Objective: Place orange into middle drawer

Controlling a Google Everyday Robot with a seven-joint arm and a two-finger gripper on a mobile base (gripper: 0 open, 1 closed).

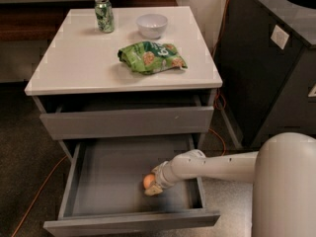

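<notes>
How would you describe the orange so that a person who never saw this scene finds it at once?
Start at the white-topped cabinet; its middle drawer is pulled far out. Inside, toward the right, a white arm reaches in, and the orange is at the tip of the gripper. It is the only small, round, orange thing against the grey drawer floor.

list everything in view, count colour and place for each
soda can: 1, green, cabinet top, back left
bowl: 1, white, top, right of can
chip bag: 1, green, middle of top
cabinet: 1, white top, grey drawers
middle drawer: 1, grey, pulled out
orange: 1, orange, in middle drawer, at gripper
cable: 1, orange, floor, left
arm: 1, white, reaching in from right
gripper: 1, pale, inside middle drawer beside orange
</notes>
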